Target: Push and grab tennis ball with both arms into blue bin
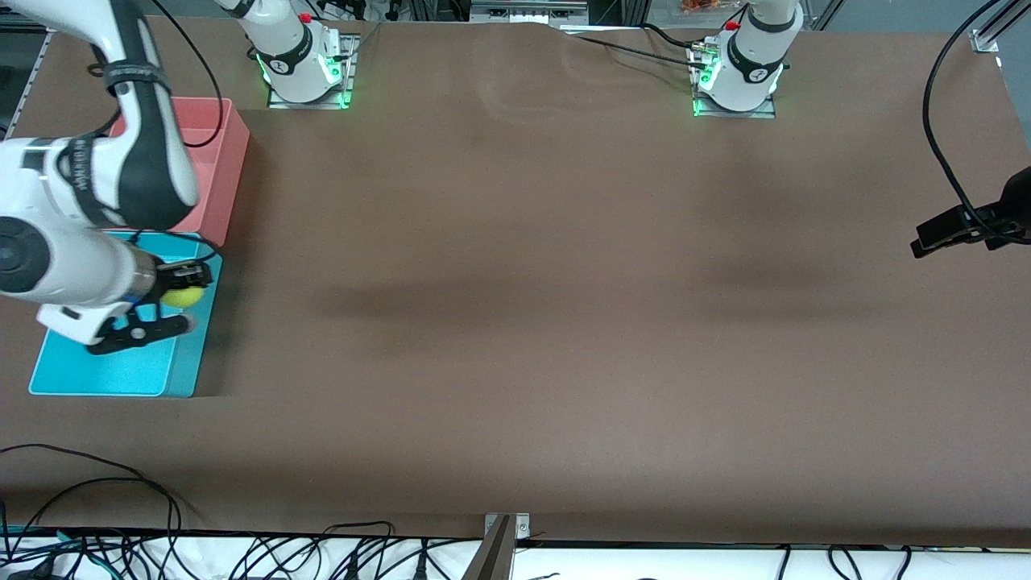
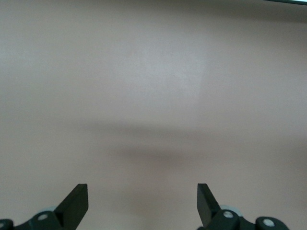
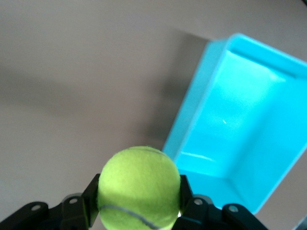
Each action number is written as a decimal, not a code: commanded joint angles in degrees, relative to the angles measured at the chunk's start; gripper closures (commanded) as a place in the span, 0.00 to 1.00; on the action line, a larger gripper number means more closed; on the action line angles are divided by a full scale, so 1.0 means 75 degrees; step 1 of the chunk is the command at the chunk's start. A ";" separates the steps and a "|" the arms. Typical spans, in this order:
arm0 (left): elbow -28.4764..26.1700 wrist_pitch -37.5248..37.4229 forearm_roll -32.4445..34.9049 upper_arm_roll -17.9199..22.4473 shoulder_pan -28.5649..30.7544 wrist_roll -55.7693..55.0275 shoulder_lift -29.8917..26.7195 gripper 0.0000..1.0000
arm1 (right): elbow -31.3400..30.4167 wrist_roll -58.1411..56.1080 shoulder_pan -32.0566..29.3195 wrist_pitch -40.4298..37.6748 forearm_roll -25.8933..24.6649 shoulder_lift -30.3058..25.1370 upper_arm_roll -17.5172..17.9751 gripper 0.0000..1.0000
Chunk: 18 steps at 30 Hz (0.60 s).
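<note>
The tennis ball (image 1: 183, 296) is yellow-green and is held between the fingers of my right gripper (image 1: 187, 294), up in the air over the edge of the blue bin (image 1: 105, 369) that faces the table's middle. In the right wrist view the ball (image 3: 139, 184) fills the shut gripper (image 3: 139, 194), with the blue bin (image 3: 240, 124) below and beside it, its inside bare. My left gripper (image 1: 958, 229) waits over the table at the left arm's end. In the left wrist view it (image 2: 142, 201) is open and empty over bare brown table.
A pink bin (image 1: 219, 157) stands right beside the blue bin, farther from the front camera. Both bins sit at the right arm's end of the brown table (image 1: 523, 322). Cables lie along the table's front edge (image 1: 242, 556).
</note>
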 commanded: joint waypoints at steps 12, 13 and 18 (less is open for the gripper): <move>-0.1814 0.0050 -0.0676 0.3744 -0.3507 0.0168 -0.1577 0.00 | -0.1636 -0.0839 -0.0662 0.0762 0.0354 -0.0218 -0.0916 0.60; -0.1954 0.0097 -0.0676 0.3792 -0.3577 0.0157 -0.1670 0.00 | -0.1858 -0.0851 -0.0733 0.0949 0.0354 -0.0253 -0.0928 0.60; -0.2389 0.0296 -0.0676 0.3792 -0.3601 0.0157 -0.1953 0.00 | -0.2715 -0.1027 -0.0979 0.1981 0.0366 -0.0323 -0.0928 0.60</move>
